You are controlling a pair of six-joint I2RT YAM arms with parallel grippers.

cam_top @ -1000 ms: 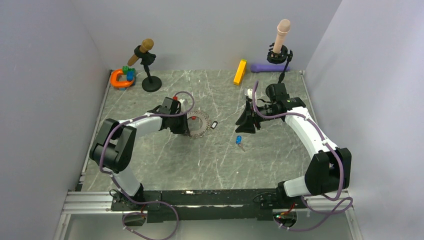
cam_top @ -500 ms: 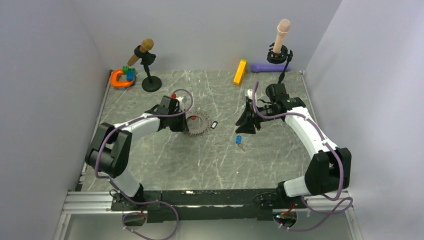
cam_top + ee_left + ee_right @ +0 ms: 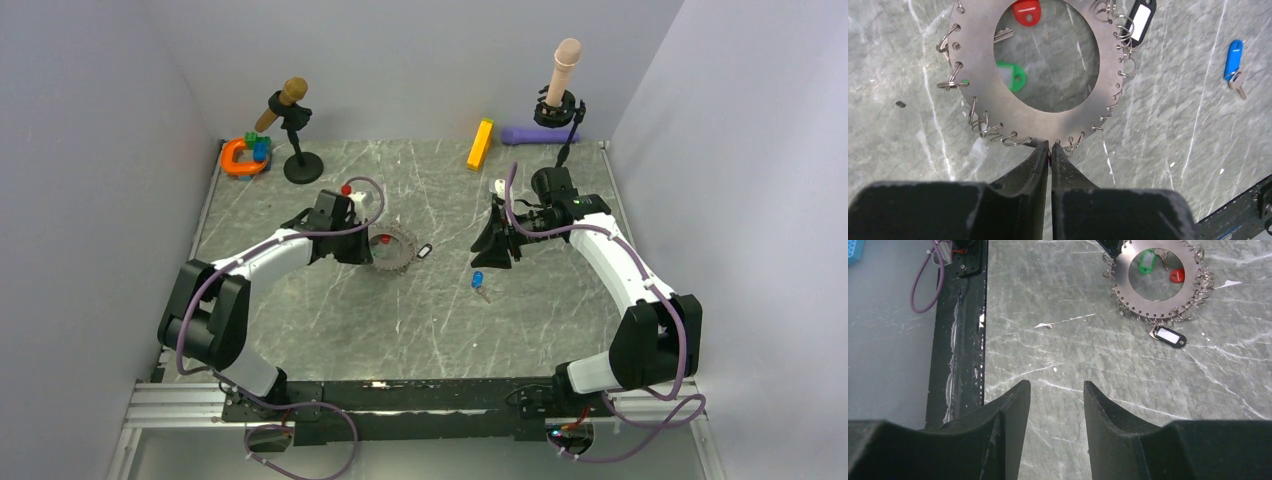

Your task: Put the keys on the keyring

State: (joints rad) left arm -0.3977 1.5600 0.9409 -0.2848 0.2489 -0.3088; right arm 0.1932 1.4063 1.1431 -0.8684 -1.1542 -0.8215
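The grey keyring (image 3: 401,258) is tilted up off the table, its rim fringed with wire loops. My left gripper (image 3: 370,246) is at the ring's left rim. In the left wrist view the left gripper (image 3: 1049,145) is pinched shut on the near edge of the keyring (image 3: 979,75). Red (image 3: 1026,11) and green (image 3: 1010,77) keys lie inside the ring's hole. A black key (image 3: 1141,17) sits by the far rim, and a blue key (image 3: 478,281) lies apart to the right. My right gripper (image 3: 492,246) hovers open and empty above the table, with the keyring (image 3: 1124,287) ahead of it.
A yellow block (image 3: 480,143) and a purple piece (image 3: 528,135) lie at the back. An orange C-shaped toy (image 3: 238,158) sits back left beside a black stand (image 3: 299,160). Another stand (image 3: 558,105) is back right. Grey walls enclose three sides.
The left jaws have closed at the ring's rim. The left arm has swung its elbow leftward, and the ring has shifted slightly up and left with it. The right arm is still.
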